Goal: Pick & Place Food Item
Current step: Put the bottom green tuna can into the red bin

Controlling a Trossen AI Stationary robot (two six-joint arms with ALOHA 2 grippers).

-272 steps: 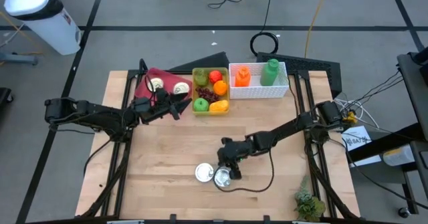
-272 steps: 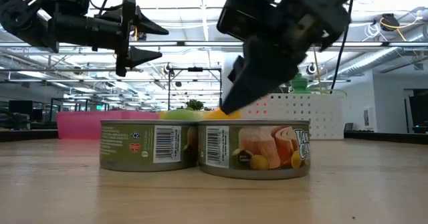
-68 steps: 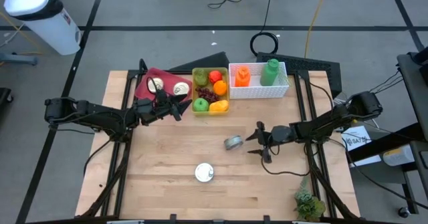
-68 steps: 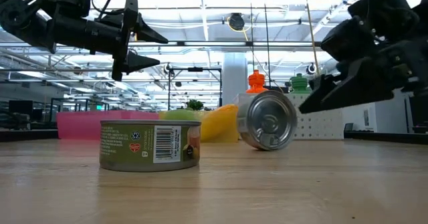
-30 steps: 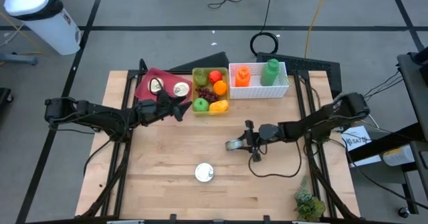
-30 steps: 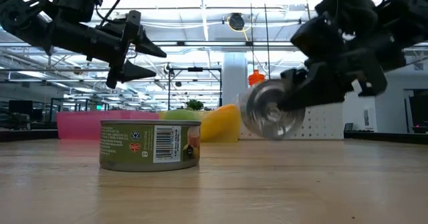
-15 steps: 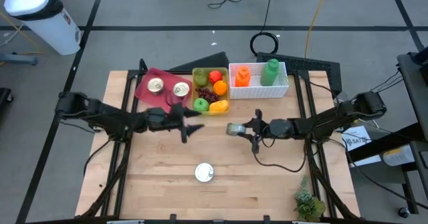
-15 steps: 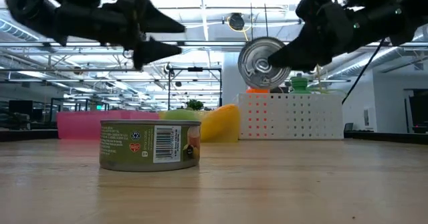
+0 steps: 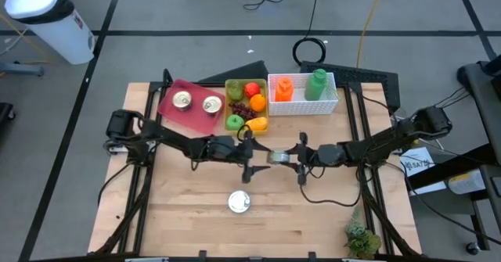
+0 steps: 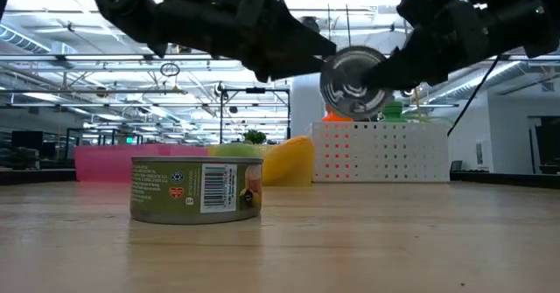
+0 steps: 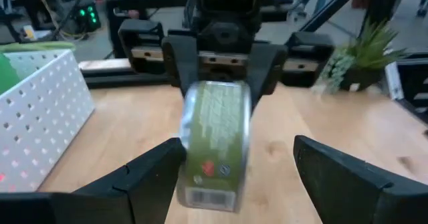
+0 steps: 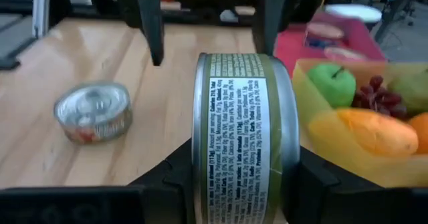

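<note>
A green-labelled food can (image 9: 276,157) hangs on its edge above the table's middle, with my right gripper (image 9: 285,158) shut on it from the right. One flat metal end (image 10: 353,83) faces the near edge. My left gripper (image 9: 254,159) has reached in from the left and is open. In its wrist view its fingers (image 11: 154,177) stand on either side of the can (image 11: 215,140). Whether they touch it, I cannot tell. A second can (image 9: 239,202) stands flat on the table near the front edge. My right gripper pinches the can between its two fingers (image 12: 175,178), one on each flat end (image 12: 199,150). The fingers lie level and come from the table's right. The can is lifted clear of the table on its edge, its label (image 12: 242,137) toward the wrist.
At the back stand a pink tray (image 9: 168,104) holding two cans, a yellow bin (image 9: 232,126) of fruit and a white pegboard basket (image 9: 299,107) with an orange and a green bottle. A small plant (image 9: 362,237) sits at the near right corner.
My right gripper has lifted the can off the table and holds it high on its edge. My left arm has swung from beside the pink tray toward the table's middle, rolling its wrist, and its open fingers have come up around the can.
</note>
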